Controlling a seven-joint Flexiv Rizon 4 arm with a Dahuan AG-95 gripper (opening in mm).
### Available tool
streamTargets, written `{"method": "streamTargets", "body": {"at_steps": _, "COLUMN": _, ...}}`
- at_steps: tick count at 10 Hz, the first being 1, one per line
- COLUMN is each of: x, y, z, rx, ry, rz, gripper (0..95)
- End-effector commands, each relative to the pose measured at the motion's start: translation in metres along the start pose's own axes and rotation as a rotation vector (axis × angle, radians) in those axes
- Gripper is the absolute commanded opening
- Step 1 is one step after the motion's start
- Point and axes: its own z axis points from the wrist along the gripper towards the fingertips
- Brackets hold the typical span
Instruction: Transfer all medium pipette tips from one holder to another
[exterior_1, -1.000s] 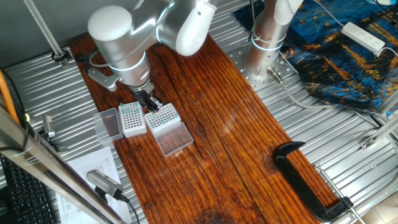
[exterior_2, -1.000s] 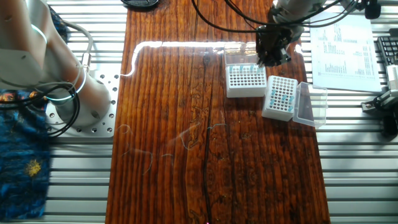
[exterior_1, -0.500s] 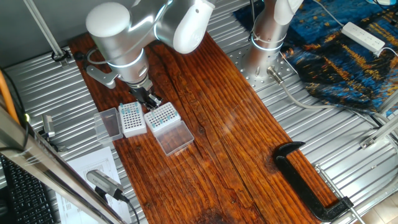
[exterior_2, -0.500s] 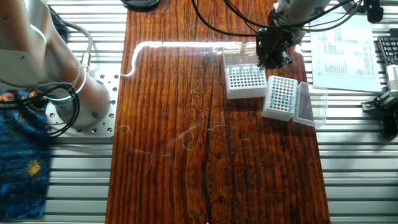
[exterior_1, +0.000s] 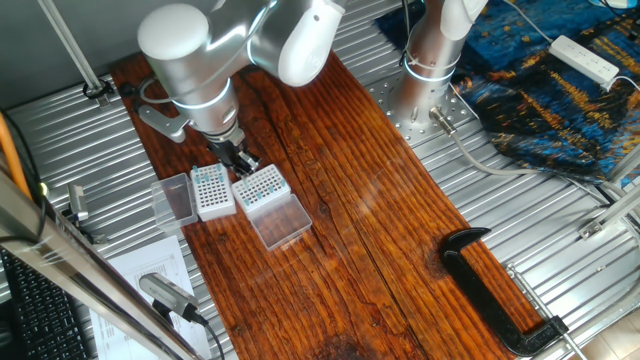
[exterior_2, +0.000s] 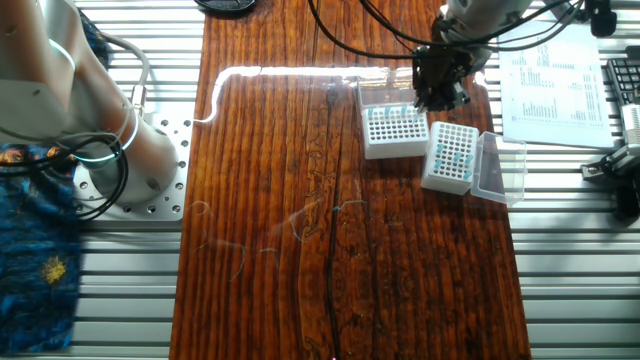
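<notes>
One white-sided holder (exterior_1: 211, 191) (exterior_2: 449, 158) stands open, its smoky lid (exterior_1: 175, 199) lying beside it. A few teal medium pipette tips (exterior_2: 455, 154) (exterior_1: 208, 184) stand in its grid. Touching it is the other white-sided holder (exterior_1: 262, 187) (exterior_2: 393, 131), with its flat clear lid (exterior_1: 281, 223) folded out. A few teal tips (exterior_2: 391, 111) sit along one edge of its grid. My gripper (exterior_1: 243, 163) (exterior_2: 437, 98) hangs low at the corner where the two holders meet. Its dark fingers are close together, and I cannot make out whether a tip is between them.
A printed paper sheet (exterior_2: 555, 80) and a keyboard (exterior_2: 625, 92) lie off the wooden board beside the holders. A black clamp (exterior_1: 500, 290) grips the board's other end. The arm's base (exterior_1: 430, 60) stands on the metal table beside the board.
Over the first half second the arm and gripper shifted a little toward the smoky-lidded holder's side. Since then nothing has visibly moved.
</notes>
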Motion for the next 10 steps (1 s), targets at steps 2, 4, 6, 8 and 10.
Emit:
{"method": "streamTargets", "body": {"at_steps": 2, "x": -0.0008, "y": -0.0009, "z": 0.0021, "rx": -0.002, "ry": -0.001, "rz": -0.003, "gripper": 0.0}}
{"method": "streamTargets", "body": {"at_steps": 4, "x": -0.0003, "y": 0.0001, "z": 0.0004, "rx": -0.01, "ry": -0.002, "rz": -0.005, "gripper": 0.0}}
{"method": "streamTargets", "body": {"at_steps": 6, "x": 0.0013, "y": 0.0022, "z": -0.0033, "rx": -0.005, "ry": 0.003, "rz": -0.006, "gripper": 0.0}}
{"method": "streamTargets", "body": {"at_steps": 8, "x": 0.0013, "y": 0.0021, "z": -0.003, "rx": -0.004, "ry": 0.002, "rz": -0.005, "gripper": 0.0}}
{"method": "streamTargets", "body": {"at_steps": 10, "x": 0.0012, "y": 0.0012, "z": -0.0014, "rx": 0.0, "ry": 0.005, "rz": -0.007, "gripper": 0.0}}
